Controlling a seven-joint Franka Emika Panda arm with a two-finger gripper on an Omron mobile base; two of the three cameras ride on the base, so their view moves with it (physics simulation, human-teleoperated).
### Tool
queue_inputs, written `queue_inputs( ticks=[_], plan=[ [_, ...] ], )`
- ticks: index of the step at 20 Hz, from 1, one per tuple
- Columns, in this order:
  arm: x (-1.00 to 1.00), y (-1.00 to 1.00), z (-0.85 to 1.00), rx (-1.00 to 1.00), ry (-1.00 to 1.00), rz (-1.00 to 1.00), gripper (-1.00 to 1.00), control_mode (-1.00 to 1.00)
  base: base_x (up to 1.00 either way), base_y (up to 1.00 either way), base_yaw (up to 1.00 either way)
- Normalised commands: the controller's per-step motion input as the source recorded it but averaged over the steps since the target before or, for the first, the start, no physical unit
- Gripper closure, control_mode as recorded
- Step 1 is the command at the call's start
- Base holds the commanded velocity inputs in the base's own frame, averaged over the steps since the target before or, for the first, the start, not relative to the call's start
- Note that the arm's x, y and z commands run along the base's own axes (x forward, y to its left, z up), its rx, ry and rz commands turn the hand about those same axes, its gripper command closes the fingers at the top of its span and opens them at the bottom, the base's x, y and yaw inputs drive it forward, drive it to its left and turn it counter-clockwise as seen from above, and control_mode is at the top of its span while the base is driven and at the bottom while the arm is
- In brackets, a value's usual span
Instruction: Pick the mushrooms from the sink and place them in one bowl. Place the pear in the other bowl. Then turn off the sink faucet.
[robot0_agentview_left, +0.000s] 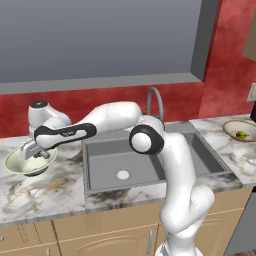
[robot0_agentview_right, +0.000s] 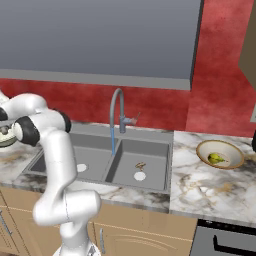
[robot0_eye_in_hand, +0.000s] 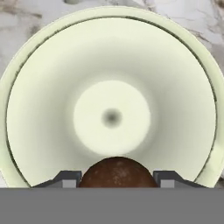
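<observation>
Over the pale green bowl (robot0_eye_in_hand: 43, 78) left of the sink (robot0_agentview_left: 150, 170), the gripper (robot0_eye_in_hand: 117, 178) hung pinching a brown mushroom (robot0_eye_in_hand: 117, 173); another mushroom (robot0_agentview_right: 140, 165) sat in the sink's right basin, the pear (robot0_agentview_right: 215, 158) inside the tan bowl (robot0_agentview_right: 235, 150) on the table (robot0_agentview_right: 200, 187), right of the sink.

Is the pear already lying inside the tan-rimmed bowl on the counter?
Yes, the right base view shows the yellow-green pear resting inside the tan-rimmed bowl, right of the sink.

Red wall (robot0_agentview_right: 220, 75); grey window panel (robot0_agentview_left: 95, 35); marble counter (robot0_agentview_right: 210, 187); wood cabinets (robot0_agentview_left: 100, 235)
</observation>
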Motion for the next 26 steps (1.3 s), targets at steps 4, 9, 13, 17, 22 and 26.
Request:
queue_inputs(
  ticks=[4,9,13,17,22,26],
  plan=[
    [0.17,0.07,-0.24,-0.02,0.0,0.0,1.0,-1.0,0.0,0.0,0.0],
    [0.14,0.01,-0.34,-0.01,0.0,0.0,1.0,-1.0,0.0,0.0,0.0],
    [0.09,0.04,-0.22,0.0,0.0,0.0,1.0,-1.0,0.0,0.0,0.0],
    [0.09,0.04,-0.2,0.0,0.0,0.0,1.0,-1.0,0.0,0.0,0.0],
    [0.06,0.12,-0.25,-0.02,0.0,0.0,1.0,-1.0,0.0,0.0,0.0],
    [0.08,0.18,-0.14,0.0,0.0,0.0,1.0,-1.0,0.0,0.0,0.0]
  ],
)
